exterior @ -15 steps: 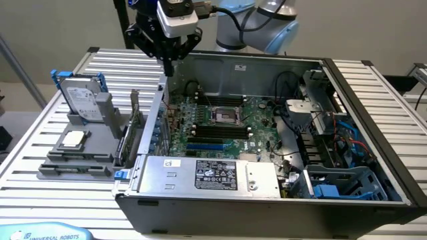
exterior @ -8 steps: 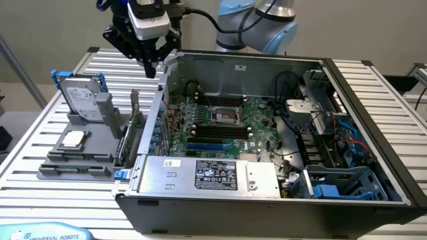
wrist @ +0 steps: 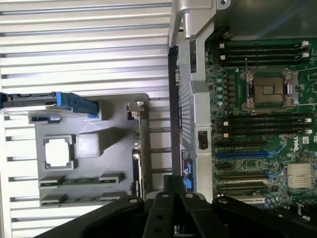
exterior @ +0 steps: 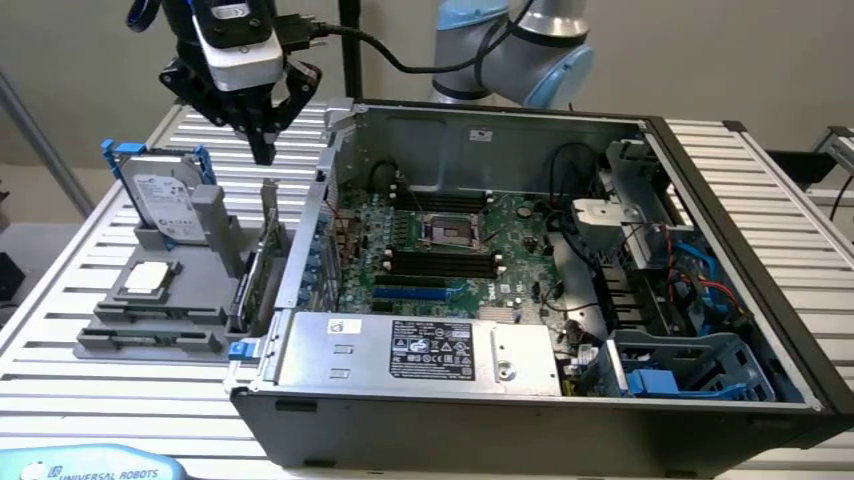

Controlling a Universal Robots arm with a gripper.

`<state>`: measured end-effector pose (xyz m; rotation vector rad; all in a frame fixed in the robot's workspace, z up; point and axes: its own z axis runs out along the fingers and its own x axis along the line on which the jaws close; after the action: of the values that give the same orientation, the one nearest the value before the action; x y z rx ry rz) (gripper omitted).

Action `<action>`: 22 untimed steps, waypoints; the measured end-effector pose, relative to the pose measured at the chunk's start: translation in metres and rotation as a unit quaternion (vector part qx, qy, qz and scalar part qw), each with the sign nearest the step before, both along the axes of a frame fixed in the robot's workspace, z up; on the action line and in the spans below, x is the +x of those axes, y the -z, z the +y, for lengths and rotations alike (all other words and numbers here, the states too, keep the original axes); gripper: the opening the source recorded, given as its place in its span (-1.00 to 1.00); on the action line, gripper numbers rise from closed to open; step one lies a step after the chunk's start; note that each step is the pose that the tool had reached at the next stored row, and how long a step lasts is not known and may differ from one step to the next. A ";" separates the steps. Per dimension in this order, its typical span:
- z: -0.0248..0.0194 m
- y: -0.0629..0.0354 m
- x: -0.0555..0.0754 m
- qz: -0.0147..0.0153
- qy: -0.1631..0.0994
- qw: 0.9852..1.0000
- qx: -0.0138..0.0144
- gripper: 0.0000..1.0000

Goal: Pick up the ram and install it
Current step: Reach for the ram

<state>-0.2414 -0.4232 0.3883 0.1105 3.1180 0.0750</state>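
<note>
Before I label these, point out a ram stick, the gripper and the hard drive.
ram stick (exterior: 154, 313): exterior view, stick's middle.
gripper (exterior: 263, 150): exterior view, between fingertips.
hard drive (exterior: 167, 205): exterior view, label face.

An open computer case (exterior: 747, 250) lies on a slatted metal table (exterior: 80, 400), its green motherboard (exterior: 521, 225) exposed, with a bare processor socket (exterior: 450, 232) near the middle and a grey power supply (exterior: 414, 350) along the near wall. Beside it, toward the exterior view's left, a grey holder (exterior: 147, 345) carries a hard drive (exterior: 163, 195) (upright, in a blue frame) and a square processor (exterior: 144, 280)
</note>
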 end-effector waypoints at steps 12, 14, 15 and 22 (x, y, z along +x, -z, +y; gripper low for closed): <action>-0.0194 0.0054 -0.052 0.000 0.000 1.000 0.000 -0.79; -0.0219 0.0065 -0.061 0.000 0.000 1.000 0.000 -0.79; -0.0231 0.0071 -0.065 0.000 0.000 1.000 0.000 -0.79; -0.0305 0.0115 -0.097 0.000 0.000 1.000 0.000 -0.79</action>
<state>-0.3386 -0.4536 0.3769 0.1104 3.1180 0.0750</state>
